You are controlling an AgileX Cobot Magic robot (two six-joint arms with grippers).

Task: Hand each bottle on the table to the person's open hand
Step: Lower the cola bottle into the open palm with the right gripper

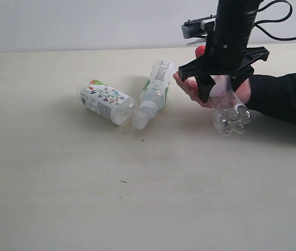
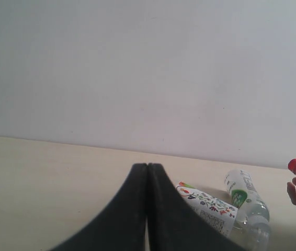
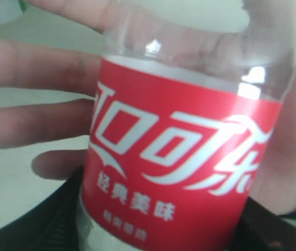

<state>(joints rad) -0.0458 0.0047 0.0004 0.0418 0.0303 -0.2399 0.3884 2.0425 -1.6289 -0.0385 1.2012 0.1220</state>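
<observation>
My right gripper [image 1: 222, 88] is shut on the clear red-label cola bottle [image 1: 230, 114], which lies tilted in the person's open hand [image 1: 189, 86], red cap pointing away. In the right wrist view the cola bottle [image 3: 179, 172] fills the frame between the dark fingers [image 3: 43, 230], with the hand [image 3: 33, 68] behind it. The short stubby white bottle [image 1: 106, 102] and the slim green-white-label bottle [image 1: 156, 90] lie on their sides on the table [image 1: 85, 198], left of the hand. My left gripper [image 2: 147, 167] is shut and empty, out of the exterior view. The yellow-wrapped bottle is out of view.
The person's black-sleeved arm [image 1: 286, 98] reaches in from the right edge across the table. A pale wall [image 1: 85, 21] stands behind the table's far edge. In the left wrist view the stubby bottle [image 2: 211, 206] and the slim bottle [image 2: 247, 196] lie beyond the fingertips.
</observation>
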